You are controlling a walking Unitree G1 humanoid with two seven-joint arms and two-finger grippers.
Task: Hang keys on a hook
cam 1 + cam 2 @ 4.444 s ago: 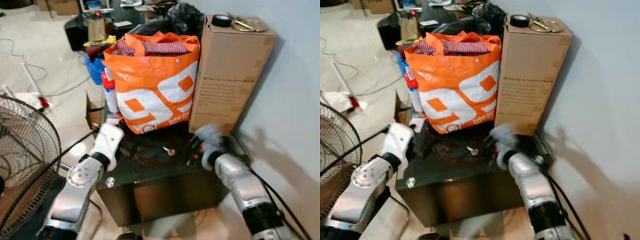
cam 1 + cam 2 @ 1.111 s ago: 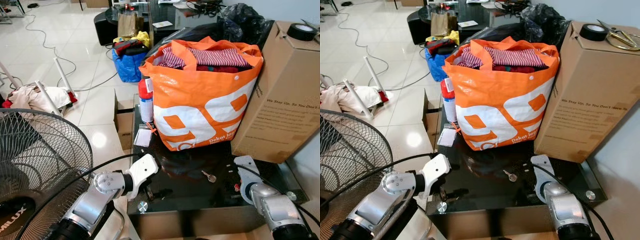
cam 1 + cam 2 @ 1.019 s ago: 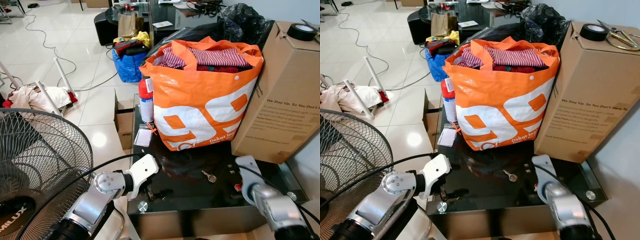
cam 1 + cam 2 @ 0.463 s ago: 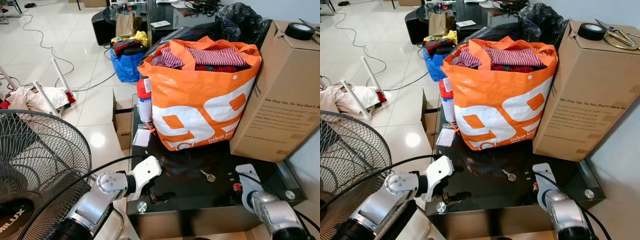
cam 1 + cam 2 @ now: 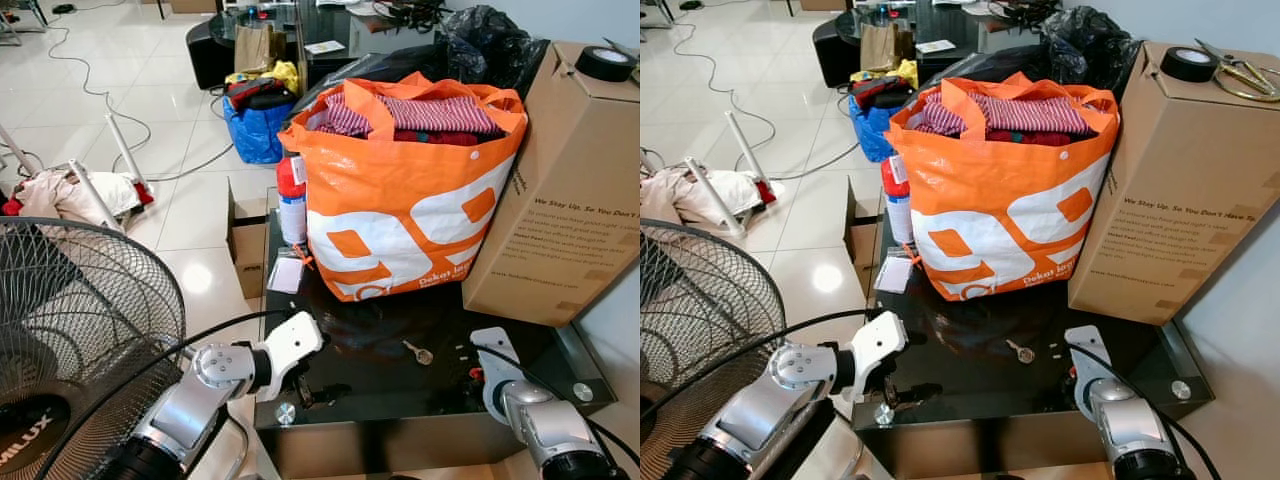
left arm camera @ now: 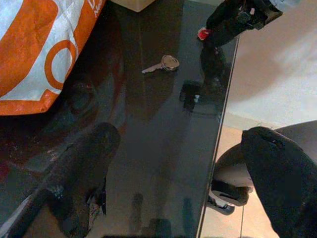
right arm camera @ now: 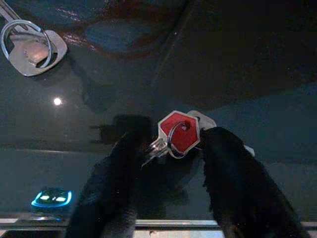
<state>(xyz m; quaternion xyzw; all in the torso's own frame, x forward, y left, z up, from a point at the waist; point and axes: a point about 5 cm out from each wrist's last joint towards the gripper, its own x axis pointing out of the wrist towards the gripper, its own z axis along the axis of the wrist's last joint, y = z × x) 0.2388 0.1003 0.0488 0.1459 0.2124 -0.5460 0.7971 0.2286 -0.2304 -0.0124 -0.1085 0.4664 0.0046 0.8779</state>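
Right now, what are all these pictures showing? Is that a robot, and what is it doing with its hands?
Yes, it's a robot with two silver arms. Two pictures come from cameras in its head, looking down at a black glass table. Two more come from cameras on its wrists.

On the table stand an orange bag full of clothes and a cardboard box. A single silver key lies loose on the glass.

The right gripper has its two black fingers either side of keys with a red tag, resting on the table. The left gripper is open and hovers over the table's other edge, holding nothing.
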